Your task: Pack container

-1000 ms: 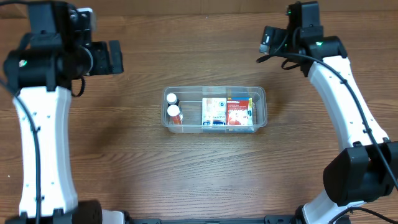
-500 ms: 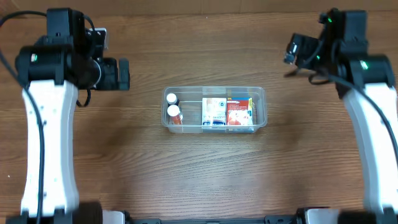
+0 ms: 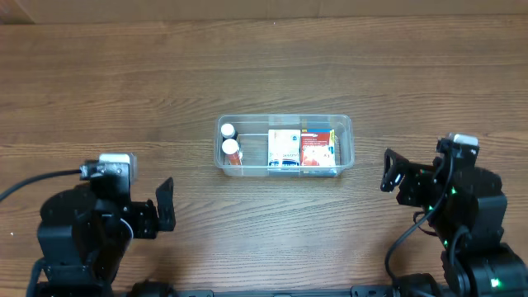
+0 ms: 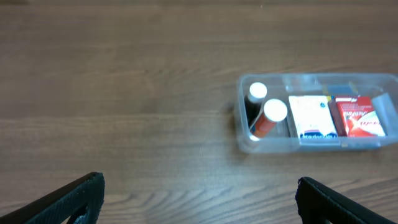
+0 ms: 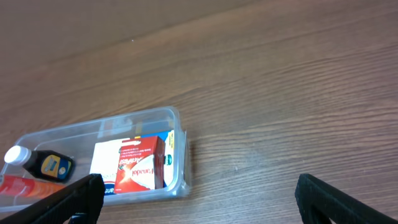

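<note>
I can't read any text for certain. The red box (image 5: 140,165) and white box (image 4: 313,115) in my container (image 5: 181,155) carry print, but it's too blurred.

A brown wood-grain table (image 3: 264,247) spreads ahead of my jaws, between them and out to either side, its grain running crosswise. Soft, even light leaves a dull sheen on it. A paler strip (image 3: 82,8) edges it far ahead.
</note>
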`<state>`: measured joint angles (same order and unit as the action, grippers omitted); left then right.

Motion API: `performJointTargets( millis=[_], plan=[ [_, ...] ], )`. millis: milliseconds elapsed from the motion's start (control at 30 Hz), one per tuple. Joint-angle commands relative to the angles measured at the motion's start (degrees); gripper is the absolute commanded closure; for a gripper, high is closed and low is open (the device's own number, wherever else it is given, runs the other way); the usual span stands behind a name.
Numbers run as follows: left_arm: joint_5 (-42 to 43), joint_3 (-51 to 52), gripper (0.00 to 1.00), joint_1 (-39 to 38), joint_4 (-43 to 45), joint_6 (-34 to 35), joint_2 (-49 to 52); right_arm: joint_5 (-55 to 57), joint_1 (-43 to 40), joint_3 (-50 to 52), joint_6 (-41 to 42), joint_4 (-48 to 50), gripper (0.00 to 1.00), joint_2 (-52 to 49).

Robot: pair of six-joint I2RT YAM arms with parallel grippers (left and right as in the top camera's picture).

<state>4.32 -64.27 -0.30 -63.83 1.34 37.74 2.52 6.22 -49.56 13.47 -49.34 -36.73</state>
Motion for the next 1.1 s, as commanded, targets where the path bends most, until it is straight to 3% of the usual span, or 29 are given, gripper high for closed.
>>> performJointTargets(
  millis=[0, 500, 667, 867, 967, 1067],
  plan=[
    [0.17, 1.90, 0.00, -0.15, -2.36, 1.01, -0.63, 0.57, 0.26, 0.33, 0.22, -1.07, 0.00, 0.57],
    [0.17, 1.90, 0.00, -0.15, -7.10, 1.01, -0.63, 0.59, 1.46, 0.35, 0.15, -4.72, 0.00, 0.74],
    [0.17, 1.90, 0.00, -0.15, -7.10, 1.01, -0.63, 1.20, 2.19, 3.85, -3.04, -3.82, 0.00, 7.76],
    [0.17, 1.90, 0.00, -0.15, -7.10, 1.01, -0.63, -0.13, 1.73, 20.22, -8.00, 10.49, 0.00, 23.61],
    [0.17, 1.90, 0.00, -0.15, -7.10, 1.01, -0.63, -0.31, 0.81, 29.33, -8.31, 21.14, 0.00, 30.64],
    [0.17, 1.90, 0.00, -0.15, -7.10, 1.01, -0.63, -4.57, -0.98, 36.94, -14.86, 33.81, 0.00, 34.45]
  ],
)
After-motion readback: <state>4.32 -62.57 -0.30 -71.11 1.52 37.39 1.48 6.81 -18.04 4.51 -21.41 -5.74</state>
